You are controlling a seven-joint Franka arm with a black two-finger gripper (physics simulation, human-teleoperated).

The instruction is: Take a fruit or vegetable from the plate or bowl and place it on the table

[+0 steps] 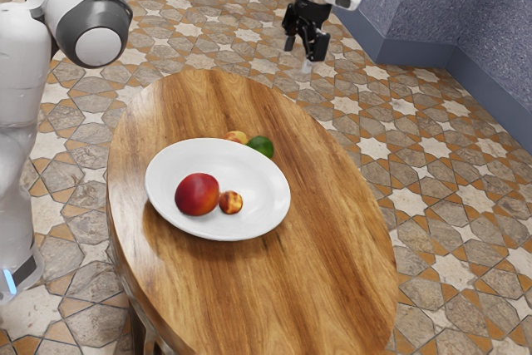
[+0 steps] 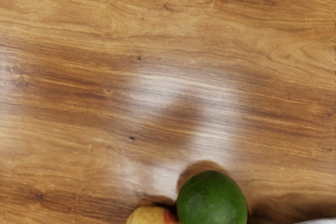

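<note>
My gripper [image 1: 305,46] is raised toward the exterior view's top, its two fingers apart with nothing between them. A white plate [image 1: 258,220] on the table [image 1: 324,288] holds a large red fruit [image 1: 197,194] and a small orange-red fruit [image 1: 231,202] close beside it. A green fruit [image 1: 261,146] and a yellowish-red fruit [image 1: 237,136] are at the plate's far rim, the latter partly hidden. In the wrist view, the green fruit [image 2: 212,199] and the yellowish-red fruit [image 2: 151,216] sit side by side on bare wood.
Bare tabletop [image 2: 157,77] stretches beside the two fruits in the wrist view, along with a bit of the plate's rim [image 2: 318,221]. The oval table's edge [image 1: 342,145] curves past the plate. Blue walls [image 1: 499,22] stand beyond the tiled floor.
</note>
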